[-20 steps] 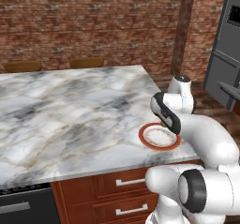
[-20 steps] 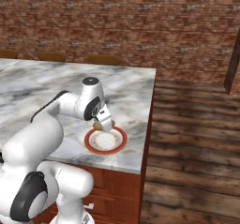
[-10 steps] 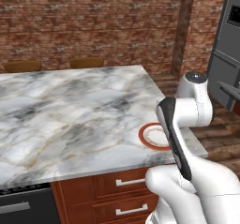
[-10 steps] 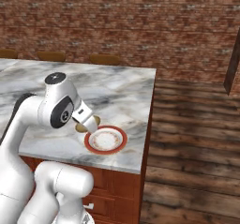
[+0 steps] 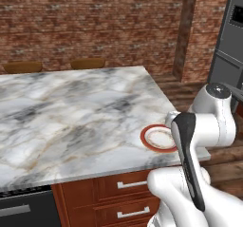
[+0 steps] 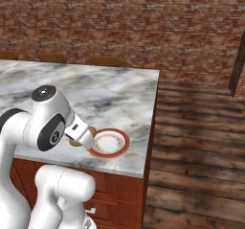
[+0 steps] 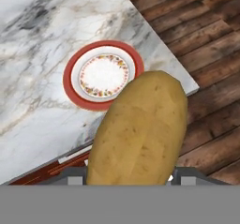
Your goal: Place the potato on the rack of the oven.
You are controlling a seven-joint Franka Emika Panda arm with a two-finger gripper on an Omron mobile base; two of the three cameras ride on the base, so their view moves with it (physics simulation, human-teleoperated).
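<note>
My gripper (image 6: 82,136) is shut on the potato (image 7: 138,129), a yellowish-brown oval that looms large in the hand view and hides the fingertips. From the right base camera the potato (image 6: 75,143) peeks out under the hand, held high above the marble counter (image 6: 110,91) near its front edge. It hangs to the left of the red-rimmed white plate (image 6: 109,143), which is bare. That plate (image 7: 103,75) lies beyond the potato in the hand view. The oven is at the far right of the left base view.
The plate (image 5: 159,138) sits near the island's right front corner, with wood drawers (image 5: 128,193) below. Wooden floor (image 6: 196,142) stretches to the right of the counter. A dark grey appliance (image 5: 232,41) stands at the far right, and a brick wall runs behind.
The gripper has come off the plate with the potato in it and drawn back toward the base, now left of the plate. The arm's elbow has swung up and closer to the cameras.
</note>
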